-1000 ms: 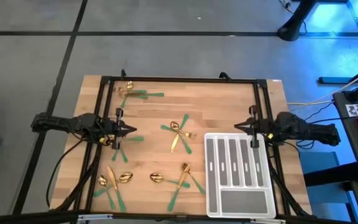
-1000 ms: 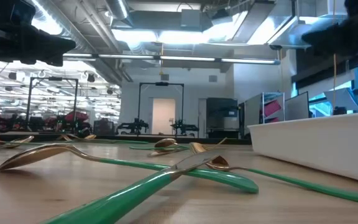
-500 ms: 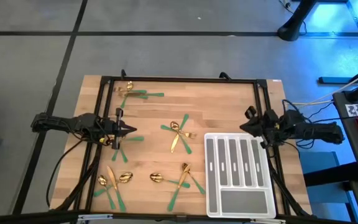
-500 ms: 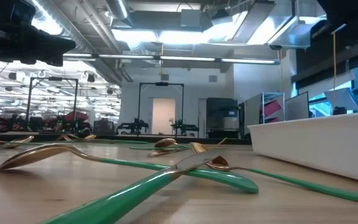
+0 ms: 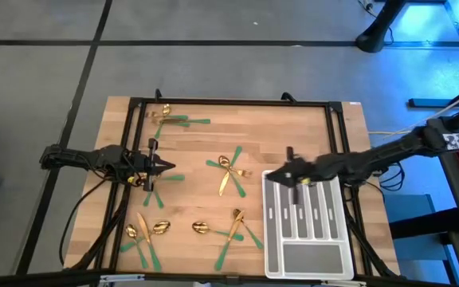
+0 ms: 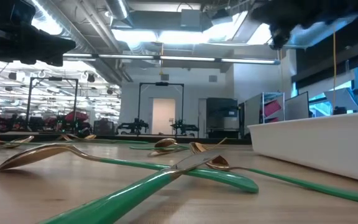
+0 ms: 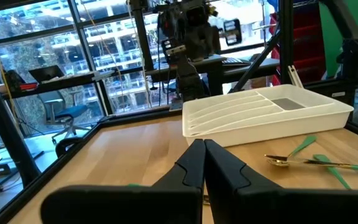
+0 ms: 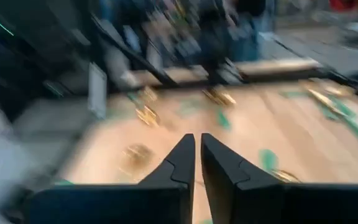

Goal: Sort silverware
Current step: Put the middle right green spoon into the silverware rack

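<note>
- Right gripper (image 5: 287, 177) is stretched out over the tray (image 5: 307, 263), above its far left corner, fingers nearly together with only a slim gap, nothing held.
- Left gripper (image 5: 168, 167) is parked near the table's (image 5: 293, 127) left edge, pinched shut and empty.
- Silverware (image 5: 228, 171) is scattered: a cluster mid-table just beside the tray, more along the near edge, a few at the far left corner.
- Probably best if the middle cluster gets targeted first, fingers opened wider, one green handle taken crosswise so overlapping pieces aren't dragged along.
</note>
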